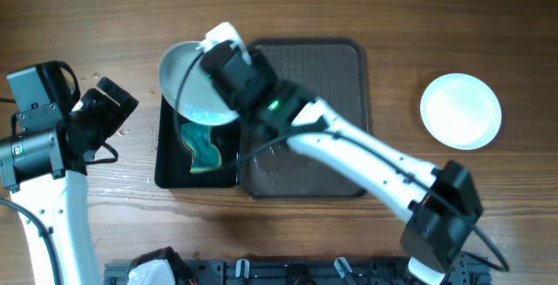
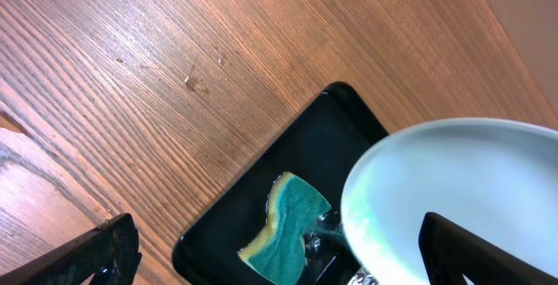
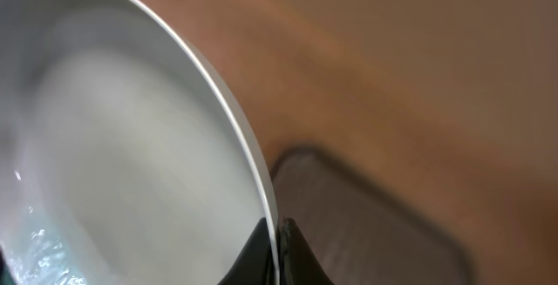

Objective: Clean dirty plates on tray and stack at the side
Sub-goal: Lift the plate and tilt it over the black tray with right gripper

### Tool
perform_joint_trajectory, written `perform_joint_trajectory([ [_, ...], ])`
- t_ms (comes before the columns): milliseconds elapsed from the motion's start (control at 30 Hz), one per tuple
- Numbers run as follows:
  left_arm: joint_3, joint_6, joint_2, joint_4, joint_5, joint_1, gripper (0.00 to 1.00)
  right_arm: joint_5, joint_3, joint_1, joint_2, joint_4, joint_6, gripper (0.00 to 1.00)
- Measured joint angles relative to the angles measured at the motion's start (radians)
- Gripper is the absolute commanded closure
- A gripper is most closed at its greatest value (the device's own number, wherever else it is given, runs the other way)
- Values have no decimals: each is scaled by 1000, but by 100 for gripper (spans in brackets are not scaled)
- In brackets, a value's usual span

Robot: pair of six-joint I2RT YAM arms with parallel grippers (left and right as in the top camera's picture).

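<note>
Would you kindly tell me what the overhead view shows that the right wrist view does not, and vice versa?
Only the overhead view shows the second plate on the table at the right, and the sponge in the black tray. Only the right wrist view shows, close up, the right gripper pinching the rim of the held plate. Both show that plate and the brown tray.

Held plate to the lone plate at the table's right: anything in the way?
Nothing visible. The right pincer grips the held plate over the black tray. Toward the lone plate lies only the flat brown tray, bare where the arm doesn't hide it.
</note>
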Motion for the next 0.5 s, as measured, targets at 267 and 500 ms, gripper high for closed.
perform_joint_trajectory([
  [267,0,0,0,0,0,0,0,318,0,151,1,96,-208,96],
  [500,0,0,0,0,0,0,0,433,0,164,1,97,-255,96],
])
